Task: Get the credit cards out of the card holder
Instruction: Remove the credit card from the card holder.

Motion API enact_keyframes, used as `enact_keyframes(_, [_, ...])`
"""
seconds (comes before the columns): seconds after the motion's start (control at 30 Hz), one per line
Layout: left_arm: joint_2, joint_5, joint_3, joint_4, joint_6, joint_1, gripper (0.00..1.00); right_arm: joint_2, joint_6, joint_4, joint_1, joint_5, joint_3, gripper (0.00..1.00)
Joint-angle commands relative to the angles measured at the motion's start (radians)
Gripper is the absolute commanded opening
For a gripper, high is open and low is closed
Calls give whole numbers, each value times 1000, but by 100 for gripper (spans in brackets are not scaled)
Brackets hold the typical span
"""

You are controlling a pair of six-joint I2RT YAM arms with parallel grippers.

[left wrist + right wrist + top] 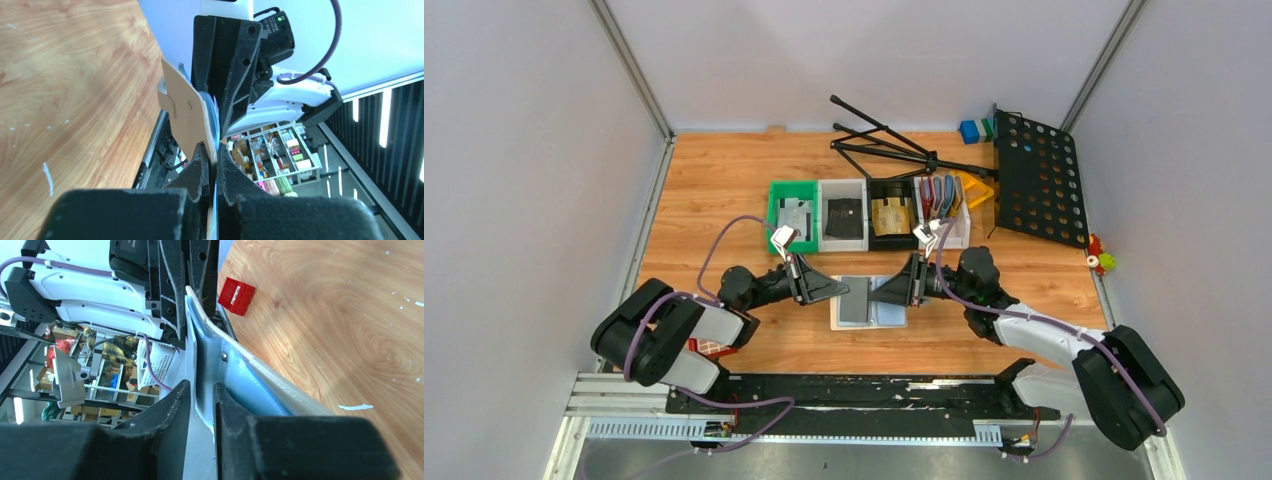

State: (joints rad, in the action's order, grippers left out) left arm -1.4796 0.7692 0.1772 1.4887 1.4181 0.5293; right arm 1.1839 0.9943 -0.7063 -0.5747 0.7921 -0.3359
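- The card holder (886, 313) is held spread open in the air above the middle of the wooden table (724, 180), just in front of the row of small bins (844, 190), with an arm on each side.
- The left gripper (214, 150) is pinched tight on the holder's edge, next to the tan flap with the small tab.
- The right gripper (201, 387) reaches over the pale blue half, its fingertips at the inner leaf's edge near the middle of the holder. The jaws stand a little apart, and I can't tell whether they are pressing on it.
- One dark credit card (856, 300) sits in the left half of the holder. I'd say none of the cards are out yet.
- To me this looks like the holding and opening step, before any card is pulled.
- The next move would need one hand to pin the holder firmly, while the other lets go and gets a thin fingertip hold on a card's exposed edge, then slides it along its pocket.
- I can read no brand, label or lettering on the holder, the card or the red block (236, 296).
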Motion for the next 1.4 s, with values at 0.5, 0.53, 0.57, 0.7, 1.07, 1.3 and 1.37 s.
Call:
enact_keyframes(0.5, [193,-18,8,38,63,40,0,-159,-64,189,-34,-78,-88,14])
enact_keyframes(0.53, [193,-21,8,38,64,41,0,-167,-65,190,-34,-80,-86,14])
enact_keyframes(0.57, [193,-26,6,35,65,41,0,-173,-64,190,-34,-81,-85,14])
enact_keyframes(0.7, [180,-53,-1,56,71,43,0,-180,-60,178,-34,-74,-93,12])
enact_keyframes(1.07, [139,-67,0,115,97,56,0,-161,-71,176,-40,-51,-98,15])
enact_keyframes(1.3, [129,-78,-4,112,85,55,0,-213,-70,190,-39,-88,-82,18])
enact_keyframes(1.37, [116,-80,-5,117,81,55,0,-230,-73,201,-39,-102,-74,18])
